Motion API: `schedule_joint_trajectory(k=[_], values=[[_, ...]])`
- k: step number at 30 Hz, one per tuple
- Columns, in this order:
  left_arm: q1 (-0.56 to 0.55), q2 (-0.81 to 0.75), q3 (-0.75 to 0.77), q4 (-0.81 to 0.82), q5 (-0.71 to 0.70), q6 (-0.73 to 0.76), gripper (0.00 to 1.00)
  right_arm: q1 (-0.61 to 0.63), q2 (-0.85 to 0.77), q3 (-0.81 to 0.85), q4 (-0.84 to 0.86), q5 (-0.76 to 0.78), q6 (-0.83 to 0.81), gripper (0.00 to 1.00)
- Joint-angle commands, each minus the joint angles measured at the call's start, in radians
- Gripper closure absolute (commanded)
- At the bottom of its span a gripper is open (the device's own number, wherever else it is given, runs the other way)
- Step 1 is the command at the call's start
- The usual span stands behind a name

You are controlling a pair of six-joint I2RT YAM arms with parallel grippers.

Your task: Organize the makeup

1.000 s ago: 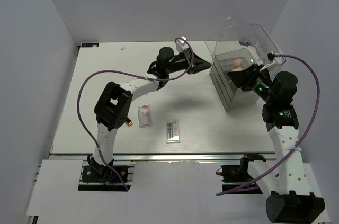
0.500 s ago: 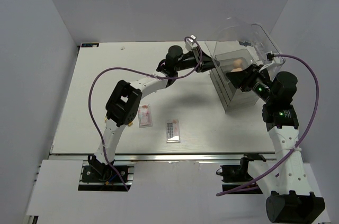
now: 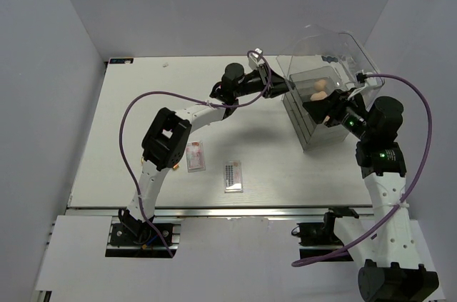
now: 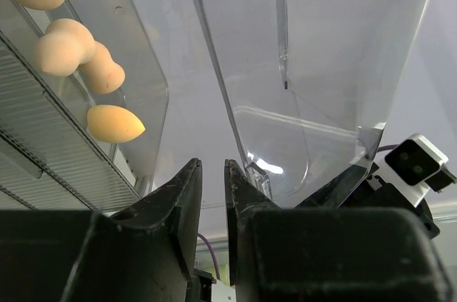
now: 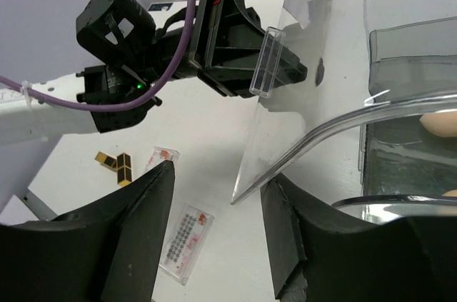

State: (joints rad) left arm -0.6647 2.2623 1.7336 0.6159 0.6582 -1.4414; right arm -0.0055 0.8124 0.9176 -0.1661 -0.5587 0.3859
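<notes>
Top external view, left arm (image 3: 161,141) first: stretches from the near edge across the white tabletop (image 3: 143,102) to the large clear plastic drawer box (image 3: 308,134) at the far right. Ends in the left gripper (image 3: 285,88), right against the box's upper left corner, below the raised, curved clear lid (image 3: 325,41).

Left wrist view, same left gripper (image 4: 213,188): shows black fingers (image 4: 178,202) drawn almost together, only a thin slit between, tips just beside the lower edge of the lid (image 4: 321,66). Cannot tell whether that edge is pinched.

Up in the box's top tray, behind the clear wall: at least four small peach and yellow-orange sponges (image 4: 66,46), bunched close together.

Right gripper (image 3: 312,106): hangs at the front of the box, just beside the sponges' tray. Stands spread wide in the right wrist view (image 5: 221,173), the lower tip of the lid's curved edge showing in the gap between the two fingers.

Lying flat on the tabletop, well apart from the box: pinkish clear-cased rectangular palette (image 3: 195,155) and, to its right and nearer the front edge, dark-rowed clear-cased rectangular palette (image 3: 233,175), not touching each other. Just left of the pinkish one, seen from the right wrist: two small gold-and-black lipstick tubes (image 5: 114,164), side by side on the tabletop.
</notes>
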Motion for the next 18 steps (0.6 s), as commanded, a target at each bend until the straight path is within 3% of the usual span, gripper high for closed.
schedule_joint_trajectory(k=[1,14,18], values=[[0.002,-0.087,0.017,0.048,0.001,-0.005,0.7,0.004,-0.028,0.093,-0.109,-0.081,-0.136,0.43],[0.014,-0.069,0.018,0.035,0.018,-0.008,0.7,0.004,-0.121,0.124,-0.443,-0.095,-0.541,0.49],[0.017,-0.058,0.018,-0.05,0.024,0.03,0.7,0.004,-0.121,0.122,-0.496,-0.069,-0.604,0.55]])
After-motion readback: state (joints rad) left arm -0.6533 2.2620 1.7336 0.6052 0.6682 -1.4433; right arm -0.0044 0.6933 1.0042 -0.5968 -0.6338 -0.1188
